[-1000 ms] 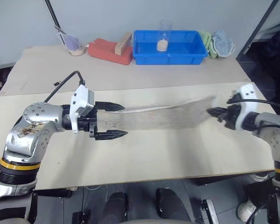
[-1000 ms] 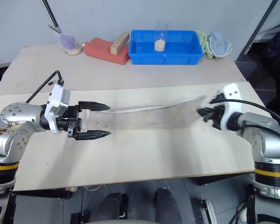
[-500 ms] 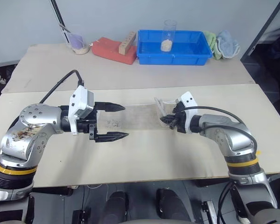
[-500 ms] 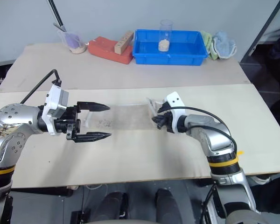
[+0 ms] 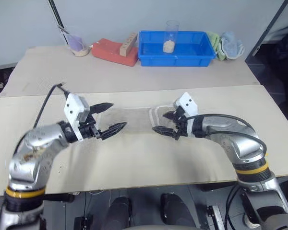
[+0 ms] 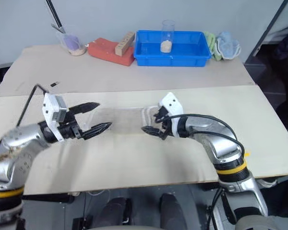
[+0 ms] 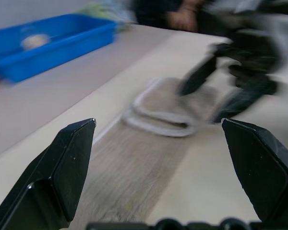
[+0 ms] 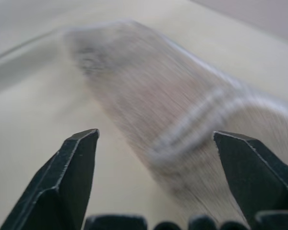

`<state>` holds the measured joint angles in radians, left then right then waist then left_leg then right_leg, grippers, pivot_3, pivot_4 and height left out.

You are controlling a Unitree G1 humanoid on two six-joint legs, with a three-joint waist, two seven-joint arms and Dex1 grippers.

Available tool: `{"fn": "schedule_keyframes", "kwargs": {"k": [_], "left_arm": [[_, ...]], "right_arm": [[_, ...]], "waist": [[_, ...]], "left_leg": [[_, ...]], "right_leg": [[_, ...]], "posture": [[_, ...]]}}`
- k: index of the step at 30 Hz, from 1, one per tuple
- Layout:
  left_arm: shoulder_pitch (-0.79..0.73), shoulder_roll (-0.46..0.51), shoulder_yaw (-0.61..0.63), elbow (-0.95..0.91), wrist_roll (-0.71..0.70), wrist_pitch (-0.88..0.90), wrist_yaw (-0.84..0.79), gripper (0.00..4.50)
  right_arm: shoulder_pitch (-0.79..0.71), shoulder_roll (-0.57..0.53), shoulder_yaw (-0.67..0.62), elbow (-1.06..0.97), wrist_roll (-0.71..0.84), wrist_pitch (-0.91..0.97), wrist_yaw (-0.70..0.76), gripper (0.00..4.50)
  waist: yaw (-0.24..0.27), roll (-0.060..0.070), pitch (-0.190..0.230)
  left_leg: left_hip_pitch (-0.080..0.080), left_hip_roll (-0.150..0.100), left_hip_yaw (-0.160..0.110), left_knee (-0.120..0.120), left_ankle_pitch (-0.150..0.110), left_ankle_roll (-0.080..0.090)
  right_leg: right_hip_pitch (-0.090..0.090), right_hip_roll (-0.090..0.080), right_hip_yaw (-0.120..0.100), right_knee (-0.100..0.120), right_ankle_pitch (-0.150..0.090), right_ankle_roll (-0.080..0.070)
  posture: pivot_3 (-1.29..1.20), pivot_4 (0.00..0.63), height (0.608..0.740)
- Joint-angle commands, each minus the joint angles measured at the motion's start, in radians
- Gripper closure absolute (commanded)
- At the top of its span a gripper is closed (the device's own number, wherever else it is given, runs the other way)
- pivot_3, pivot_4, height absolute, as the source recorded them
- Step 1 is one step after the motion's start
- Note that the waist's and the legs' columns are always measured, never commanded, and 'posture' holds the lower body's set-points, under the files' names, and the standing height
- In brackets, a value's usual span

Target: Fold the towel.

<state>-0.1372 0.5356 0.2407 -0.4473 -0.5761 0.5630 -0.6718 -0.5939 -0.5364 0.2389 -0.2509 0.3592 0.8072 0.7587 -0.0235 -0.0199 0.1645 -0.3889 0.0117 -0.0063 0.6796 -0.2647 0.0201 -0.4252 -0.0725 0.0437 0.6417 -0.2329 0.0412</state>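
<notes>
Beige towel [image 5: 134,120] lies flat mid-worktop [image 5: 134,158], long axis left-to-right between both tools, its right end doubled over just beside the right tool [image 5: 169,123], jaws wide and empty; left tool [image 5: 110,118], likewise wide, stands over the left end.

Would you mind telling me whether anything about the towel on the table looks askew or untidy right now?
Yes. The towel lies as a narrow strip, and its end by the right gripper is doubled over in a loose, bunched loop of white trim rather than a flat, squared fold. Both grippers stand open, the left gripper at the other end.
</notes>
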Motion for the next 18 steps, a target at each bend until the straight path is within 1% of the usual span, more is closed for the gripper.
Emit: {"fn": "schedule_keyframes", "kwargs": {"k": [1, 4, 7, 12, 15, 18], "left_arm": [[0.072, -0.114, 0.114, -0.124, -0.068, 0.077, 0.248, 0.0], [0.141, -0.228, 0.158, -0.167, -0.12, 0.162, 0.421, 0.0], [0.168, -0.31, 0.176, -0.174, -0.178, 0.238, 0.55, 0.0], [0.116, -0.403, 0.158, -0.126, -0.231, 0.315, 0.695, 0.0], [0.065, -0.452, 0.143, -0.094, -0.255, 0.339, 0.762, 0.0], [0.038, -0.491, 0.155, -0.053, -0.271, 0.351, 0.827, 0.0]], "right_arm": [[-0.043, -0.015, 0.02, -0.01, -0.042, -0.099, 0.041, 0.38], [-0.082, -0.015, 0.02, 0.025, -0.048, -0.14, 0.083, 0.38], [-0.127, -0.018, 0.025, 0.065, -0.059, -0.189, 0.133, 0.38], [-0.192, -0.026, 0.023, 0.12, -0.058, -0.243, 0.234, 0.38], [-0.207, -0.057, 0.022, 0.128, -0.051, -0.261, 0.311, 0.38], [-0.205, -0.085, 0.01, 0.129, -0.045, -0.268, 0.362, 0.38]], "waist": [[0.004, 0.0, 0.0], [0.011, 0.0, 0.0], [0.015, -0.001, 0.0], [0.016, -0.001, -0.001], [0.018, -0.001, -0.001], [0.015, -0.002, -0.001]], "left_leg": [[0.0, 0.0, 0.0, 0.0, 0.0, 0.0], [0.001, -0.001, -0.002, 0.0, 0.0, 0.0], [0.001, -0.004, -0.003, 0.0, 0.0, -0.001], [0.001, -0.008, -0.004, 0.0, 0.0, -0.001], [0.001, -0.009, -0.005, 0.0, 0.001, -0.001], [0.0, -0.009, -0.005, 0.0, 0.001, -0.001]], "right_leg": [[0.0, -0.001, 0.0, 0.0, 0.0, 0.0], [0.0, -0.002, -0.001, 0.001, 0.0, 0.0], [0.002, -0.004, -0.002, 0.001, 0.0, 0.0], [0.002, -0.004, -0.002, 0.001, 0.0, 0.0], [0.002, -0.005, -0.002, 0.001, 0.0, 0.0], [0.002, -0.005, -0.002, 0.0, 0.0, 0.0]], "posture": [[0.0, 0.15, 0.74], [0.0, 0.15, 0.74], [0.0, 0.15, 0.74], [0.0, 0.15, 0.74], [0.0, 0.15, 0.74], [0.0, 0.15, 0.74]]}}
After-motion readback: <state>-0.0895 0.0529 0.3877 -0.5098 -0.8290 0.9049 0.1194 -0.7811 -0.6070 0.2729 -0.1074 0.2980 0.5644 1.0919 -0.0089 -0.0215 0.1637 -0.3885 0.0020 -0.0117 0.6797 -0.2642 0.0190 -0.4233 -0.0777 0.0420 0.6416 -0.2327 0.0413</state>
